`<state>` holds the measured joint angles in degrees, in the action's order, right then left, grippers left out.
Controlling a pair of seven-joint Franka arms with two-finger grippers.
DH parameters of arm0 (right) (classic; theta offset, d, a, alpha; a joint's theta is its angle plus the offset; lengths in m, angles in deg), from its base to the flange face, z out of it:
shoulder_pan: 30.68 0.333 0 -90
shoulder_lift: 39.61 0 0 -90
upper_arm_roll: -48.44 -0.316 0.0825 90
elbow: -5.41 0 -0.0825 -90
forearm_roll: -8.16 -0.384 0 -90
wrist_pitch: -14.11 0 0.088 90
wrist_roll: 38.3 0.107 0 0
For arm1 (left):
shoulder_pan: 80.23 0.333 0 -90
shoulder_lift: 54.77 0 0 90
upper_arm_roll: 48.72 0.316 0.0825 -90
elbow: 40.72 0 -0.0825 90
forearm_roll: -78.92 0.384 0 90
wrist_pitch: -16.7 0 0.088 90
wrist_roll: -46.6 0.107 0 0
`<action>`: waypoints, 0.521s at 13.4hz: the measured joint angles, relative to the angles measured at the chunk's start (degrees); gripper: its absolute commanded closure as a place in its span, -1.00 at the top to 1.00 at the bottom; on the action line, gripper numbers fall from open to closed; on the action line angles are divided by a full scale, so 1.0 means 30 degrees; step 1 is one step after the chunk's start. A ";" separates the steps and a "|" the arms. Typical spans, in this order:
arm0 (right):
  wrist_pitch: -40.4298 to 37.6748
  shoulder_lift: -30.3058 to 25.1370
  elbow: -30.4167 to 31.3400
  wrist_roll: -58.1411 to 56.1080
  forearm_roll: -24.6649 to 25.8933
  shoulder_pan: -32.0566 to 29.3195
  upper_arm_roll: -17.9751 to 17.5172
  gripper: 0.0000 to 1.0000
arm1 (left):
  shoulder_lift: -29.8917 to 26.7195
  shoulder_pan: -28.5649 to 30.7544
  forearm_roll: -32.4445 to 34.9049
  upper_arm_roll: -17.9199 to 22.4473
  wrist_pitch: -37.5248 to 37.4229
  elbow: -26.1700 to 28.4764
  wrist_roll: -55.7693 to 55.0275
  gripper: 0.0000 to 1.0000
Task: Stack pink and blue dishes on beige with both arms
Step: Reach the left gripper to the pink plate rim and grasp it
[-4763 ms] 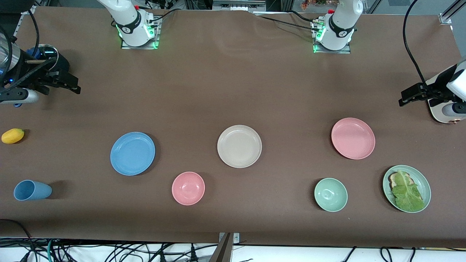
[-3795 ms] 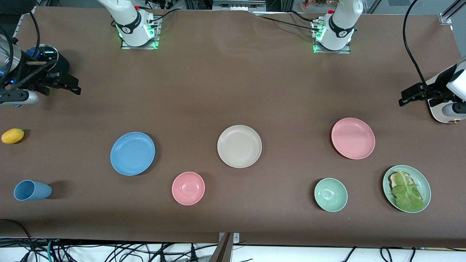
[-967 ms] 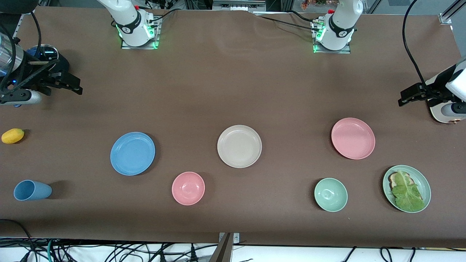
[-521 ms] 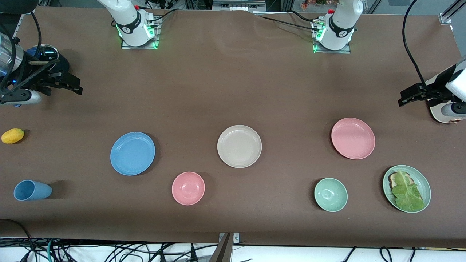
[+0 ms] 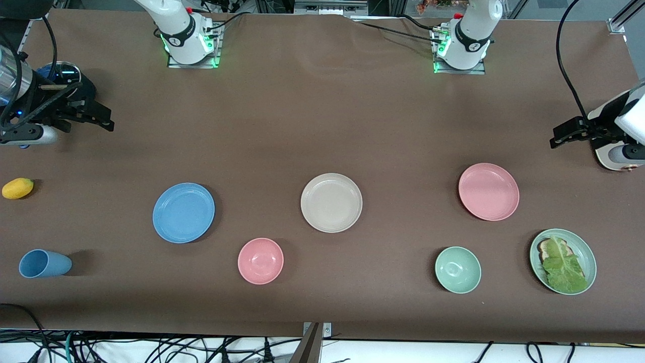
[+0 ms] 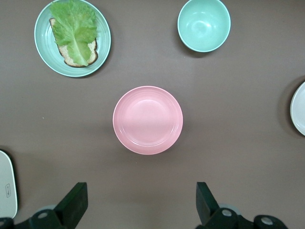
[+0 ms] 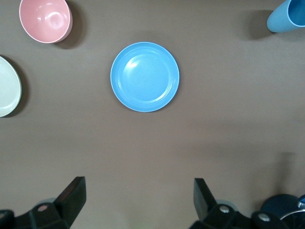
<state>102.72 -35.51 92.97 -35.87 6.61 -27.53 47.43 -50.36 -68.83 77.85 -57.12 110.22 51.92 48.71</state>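
Three flat plates lie in a row on the brown table: the blue plate [image 5: 183, 213] toward the right arm's end, the beige plate [image 5: 331, 202] in the middle, the pink plate [image 5: 488, 191] toward the left arm's end. My left gripper [image 5: 559, 137] hangs open over bare cloth at its end of the table; its wrist view shows the pink plate [image 6: 147, 119] ahead of the empty gripper [image 6: 141, 202]. My right gripper [image 5: 98, 118] hangs open over bare cloth at its own end, and the blue plate [image 7: 144, 77] lies ahead of the empty gripper [image 7: 139, 198].
Nearer the front camera stand a pink bowl [image 5: 260, 260], a green bowl [image 5: 457, 269], a green plate [image 5: 533, 262] with lettuce on toast, and a blue cup [image 5: 44, 263] on its side. A yellow fruit [image 5: 17, 188] lies at the right arm's end.
The left arm's wrist has shifted very slightly. The right gripper has barely moved. No plate has moved.
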 measured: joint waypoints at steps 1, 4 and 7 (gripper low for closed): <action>0.0003 0.0000 0.0000 0.0000 0.0000 0.0000 0.0000 1.00 | 0.0149 0.0007 0.0000 0.0001 -0.0004 0.0011 0.0000 1.00; 0.0012 0.0000 -0.0001 0.0000 0.0000 0.0000 0.0000 1.00 | 0.1162 0.0031 0.0000 0.0042 -0.0006 0.0042 0.0000 1.00; 0.0016 0.0000 -0.0002 0.0002 0.0002 -0.0012 0.0011 1.00 | 0.2865 0.0242 0.0000 0.0217 0.0050 0.0026 0.0000 1.00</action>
<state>102.76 -35.51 92.96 -35.86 6.62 -27.57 47.46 -41.76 -68.11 77.85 -56.46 110.37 51.99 48.71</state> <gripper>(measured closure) 0.000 0.000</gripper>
